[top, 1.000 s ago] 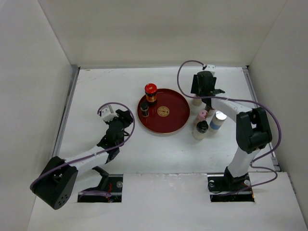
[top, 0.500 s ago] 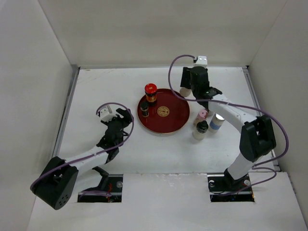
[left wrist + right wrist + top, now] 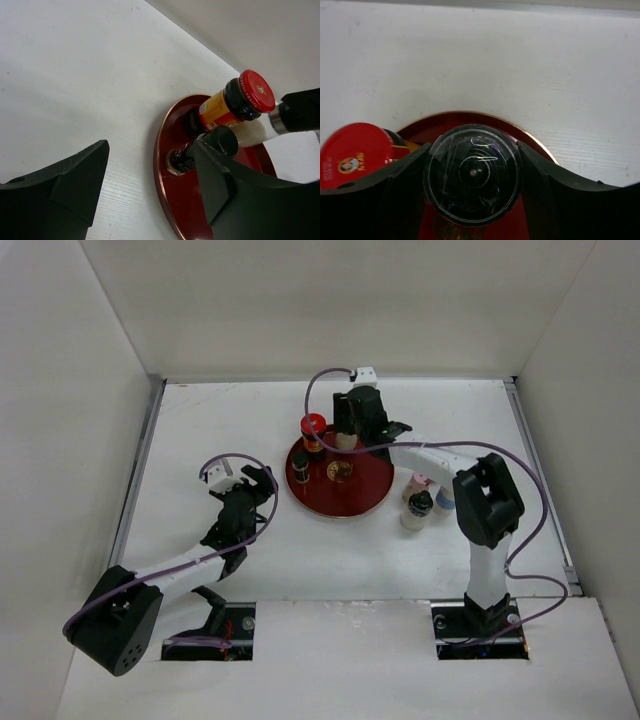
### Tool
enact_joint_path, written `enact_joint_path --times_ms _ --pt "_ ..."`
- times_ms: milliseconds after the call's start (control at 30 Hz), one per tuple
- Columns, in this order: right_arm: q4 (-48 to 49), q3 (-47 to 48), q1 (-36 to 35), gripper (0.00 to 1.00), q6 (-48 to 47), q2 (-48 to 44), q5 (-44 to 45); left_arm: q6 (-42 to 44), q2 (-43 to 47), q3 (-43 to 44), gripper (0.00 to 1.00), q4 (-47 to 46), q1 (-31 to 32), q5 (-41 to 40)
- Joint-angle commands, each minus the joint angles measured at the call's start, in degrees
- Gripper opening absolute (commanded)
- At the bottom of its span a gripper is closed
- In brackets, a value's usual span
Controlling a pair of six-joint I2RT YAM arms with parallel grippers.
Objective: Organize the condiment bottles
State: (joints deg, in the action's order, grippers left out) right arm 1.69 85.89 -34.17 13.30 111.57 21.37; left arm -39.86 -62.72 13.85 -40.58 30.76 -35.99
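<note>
A round red dish (image 3: 345, 490) holds a dark bottle with a red cap (image 3: 313, 430) and a small dark bottle with a black cap (image 3: 300, 468). My right gripper (image 3: 350, 432) hangs over the dish's back edge, shut on a pale bottle with a black cap (image 3: 472, 175), beside the red cap (image 3: 355, 155). My left gripper (image 3: 262, 486) stands open above the table just left of the dish, nothing between its fingers; the small black-capped bottle (image 3: 200, 150) stands just beyond its right finger. Three more bottles (image 3: 422, 495) are grouped to the right of the dish.
White walls close the table on the left, back and right. The dish rim (image 3: 160, 165) lies close in front of the left fingers. My right arm (image 3: 440, 452) reaches leftward over the bottles grouped on the right.
My right arm has swung left from the back right, carrying the pale bottle to above the dish. The left jaws have opened wider; the left arm has barely moved.
</note>
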Motion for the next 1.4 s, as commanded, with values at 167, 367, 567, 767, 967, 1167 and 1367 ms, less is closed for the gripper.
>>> enact_joint_path --times_ms 167,367,567,767,967,1167,1367 --pt "5.0 1.0 -0.1 0.63 1.6 0.1 0.3 -0.6 0.8 -0.6 0.67 -3.4 -0.2 0.6" --pt "6.7 -3.2 -0.3 0.92 3.2 -4.4 0.3 -0.6 0.2 -0.4 0.67 -3.4 -0.2 0.7" --pt "8.5 -11.7 -0.3 1.00 3.6 -17.7 1.1 -0.6 1.0 -0.7 0.67 -3.2 -1.1 0.9" --pt "8.9 -28.5 -2.7 0.41 5.6 -35.9 7.1 -0.7 -0.3 -0.2 0.67 -3.5 -1.1 2.4" --pt "-7.3 -38.6 -9.1 0.33 9.3 -51.8 20.8 -1.1 -1.1 0.1 0.67 -3.5 -1.0 2.9" --pt "-26.1 -42.3 -12.3 0.84 17.3 -61.9 25.4 -1.2 -1.1 0.1 0.67 -3.5 -1.1 2.9" --pt "-33.0 -45.5 -12.6 0.98 23.1 -60.4 21.7 -1.2 -1.0 0.1 0.67 -3.5 -1.3 2.9"
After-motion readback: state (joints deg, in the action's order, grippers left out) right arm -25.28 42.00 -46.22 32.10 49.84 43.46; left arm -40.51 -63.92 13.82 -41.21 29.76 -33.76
